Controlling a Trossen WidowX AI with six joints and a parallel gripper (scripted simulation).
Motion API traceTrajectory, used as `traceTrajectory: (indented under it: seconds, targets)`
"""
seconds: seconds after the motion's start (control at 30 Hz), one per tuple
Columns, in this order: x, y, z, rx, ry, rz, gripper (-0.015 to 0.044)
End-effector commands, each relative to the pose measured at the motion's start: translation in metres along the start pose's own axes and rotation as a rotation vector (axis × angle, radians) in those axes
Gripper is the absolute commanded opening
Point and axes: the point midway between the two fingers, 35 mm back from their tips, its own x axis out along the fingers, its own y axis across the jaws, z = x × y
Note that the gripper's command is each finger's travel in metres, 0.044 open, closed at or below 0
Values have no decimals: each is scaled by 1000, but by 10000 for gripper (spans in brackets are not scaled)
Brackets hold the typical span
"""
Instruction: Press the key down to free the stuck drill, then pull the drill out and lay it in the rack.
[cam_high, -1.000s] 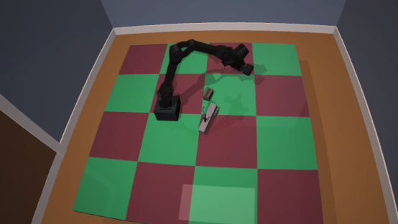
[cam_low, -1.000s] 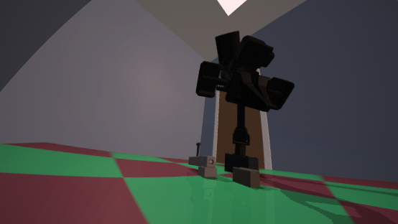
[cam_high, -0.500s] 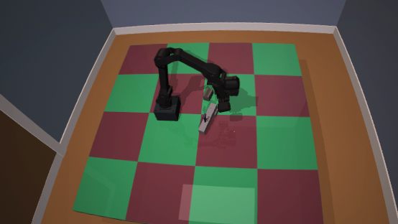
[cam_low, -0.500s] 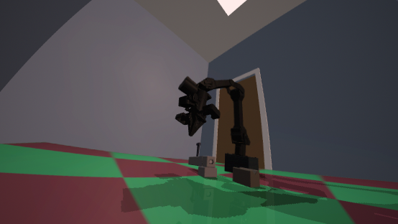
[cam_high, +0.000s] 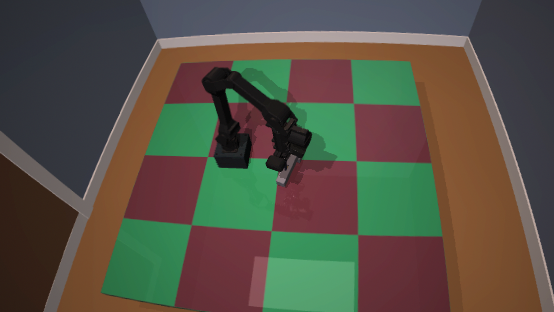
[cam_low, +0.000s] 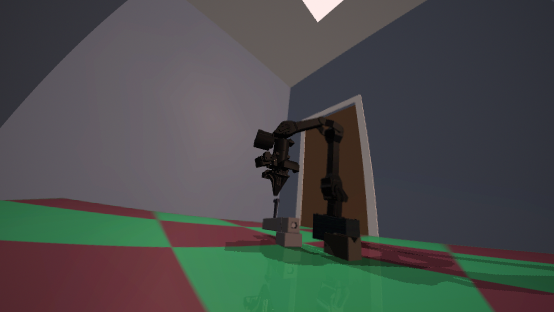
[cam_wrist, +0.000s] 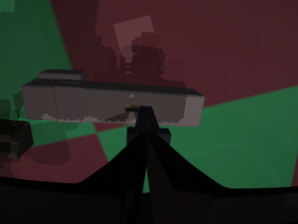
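Note:
My gripper (cam_low: 276, 194) (cam_wrist: 147, 139) is shut and empty, pointing down just above a dark upright piece (cam_low: 275, 209) (cam_wrist: 146, 119), seemingly the drill, which stands in a grey block (cam_high: 285, 176) (cam_low: 273, 223) (cam_wrist: 95, 104). Whether the fingertips touch its top I cannot tell. A small brass-coloured piece (cam_wrist: 132, 107) shows on the block beside the drill in the wrist view; it may be the key. A low brown block (cam_low: 341, 246) (cam_wrist: 19, 139), seemingly the rack, lies off one end of the grey block. The arm mostly hides it in the top view.
The arm's base (cam_high: 232, 156) (cam_low: 325, 226) stands left of the grey block in the top view. The grey block's raised end rests on a smaller grey foot (cam_low: 289, 239). A green and dark red checkered floor mat (cam_high: 315, 215) lies under everything, with walls around.

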Motion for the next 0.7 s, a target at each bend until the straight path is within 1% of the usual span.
traceTrajectory:
  seconds: [0.0,0.27,0.67]
  targets:
    - [5,-1,-4,15,12,-5,0]
    - [13,-3,-10,17,14,-6,0]
    - [16,-2,-5,17,14,-6,0]
